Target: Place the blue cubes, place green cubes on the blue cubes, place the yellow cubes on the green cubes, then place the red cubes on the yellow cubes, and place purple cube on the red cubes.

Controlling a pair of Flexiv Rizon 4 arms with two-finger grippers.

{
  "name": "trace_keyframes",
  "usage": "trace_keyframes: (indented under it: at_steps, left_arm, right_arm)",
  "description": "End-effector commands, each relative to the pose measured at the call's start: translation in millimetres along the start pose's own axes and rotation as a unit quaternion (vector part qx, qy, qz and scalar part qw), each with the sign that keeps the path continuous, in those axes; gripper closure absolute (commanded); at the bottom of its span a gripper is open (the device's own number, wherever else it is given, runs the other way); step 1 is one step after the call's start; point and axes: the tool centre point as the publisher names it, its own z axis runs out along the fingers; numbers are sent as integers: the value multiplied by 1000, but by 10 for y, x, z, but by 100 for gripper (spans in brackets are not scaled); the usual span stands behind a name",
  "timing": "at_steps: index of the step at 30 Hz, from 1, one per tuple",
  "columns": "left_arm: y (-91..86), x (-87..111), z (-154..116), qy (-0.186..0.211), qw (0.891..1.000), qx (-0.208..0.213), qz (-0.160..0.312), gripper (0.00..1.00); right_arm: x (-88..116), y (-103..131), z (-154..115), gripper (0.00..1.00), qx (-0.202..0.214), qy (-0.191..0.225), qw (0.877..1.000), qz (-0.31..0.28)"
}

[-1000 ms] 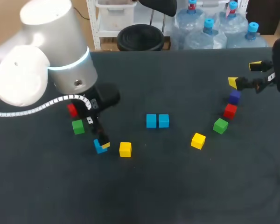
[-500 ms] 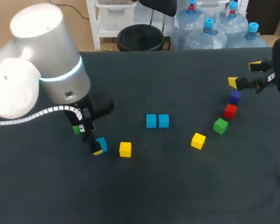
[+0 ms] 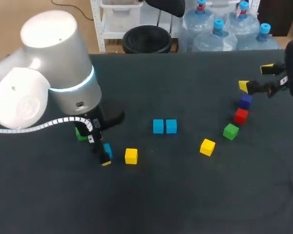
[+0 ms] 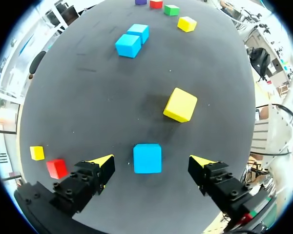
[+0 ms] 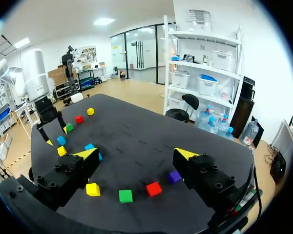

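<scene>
Left gripper (image 4: 150,162): It is wide open and has nothing in it. It hangs low over the desk (image 3: 176,195).
Single blue cube (image 4: 147,158): It sits on the desk, right between the two fingers. It touches neither finger. There is a gap on each side.
Why the gripper is there: I think it is lined up to close on this cube and pick it up. One finger is ready on each side.
Blue pair (image 3: 164,126): Two blue cubes sit side by side, with a narrow gap between them, in the middle of the desk. They look like the start of the bottom row. I think the single blue cube belongs next to them.
Near yellow cube (image 4: 180,105): It lies just ahead of the left gripper, near the single blue cube but not touching it. It is clear of the fingers.
Right gripper (image 5: 136,155): It is open and has nothing in it. It is held up over the far right of the desk, maybe to keep out of the way.
Curved line of cubes: A purple cube (image 3: 245,101), a red cube (image 3: 240,116), a green cube (image 3: 230,131) and a far yellow cube (image 3: 207,146) lie near the right gripper. I think they wait for their turn.
Left side: A second red cube (image 4: 56,168) lies beside the left gripper.
</scene>
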Motion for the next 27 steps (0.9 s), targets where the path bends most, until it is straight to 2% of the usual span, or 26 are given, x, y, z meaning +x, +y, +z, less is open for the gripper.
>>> trace_keyframes:
  at_steps: [1, 6, 7, 10, 11, 12, 20, 27]
  left_arm:
    - [19, -31, 40, -1, 1000, 6, -2, 0]
    - [12, -49, 58, 1, 1000, 9, 6, 4]
    - [10, -47, 64, 2, 1000, 9, 7, 15]
    - [10, -48, 74, 3, 1000, 9, 10, 69]
    - [11, -49, 77, 4, 1000, 9, 11, 93]
    - [12, -50, 78, 4, 1000, 9, 12, 100]
    - [22, -54, 73, 8, 999, 18, 34, 100]
    - [99, -60, 36, 9, 997, 24, 71, 100]
  right_arm:
    - [-4, 11, -5, 0, 3, 1, 1000, 0]
    - [-4, 11, -5, 0, 3, 1, 1000, 0]
    - [-4, 11, -5, 0, 3, 1, 1000, 0]
    - [-4, 11, -5, 0, 3, 1, 1000, 0]
    - [-4, 11, -5, 0, 3, 1, 1000, 0]
    - [-4, 11, -5, 0, 3, 1, 1000, 0]
    - [-4, 11, -5, 0, 3, 1, 1000, 0]
    - [-4, 11, -5, 0, 3, 1, 1000, 0]
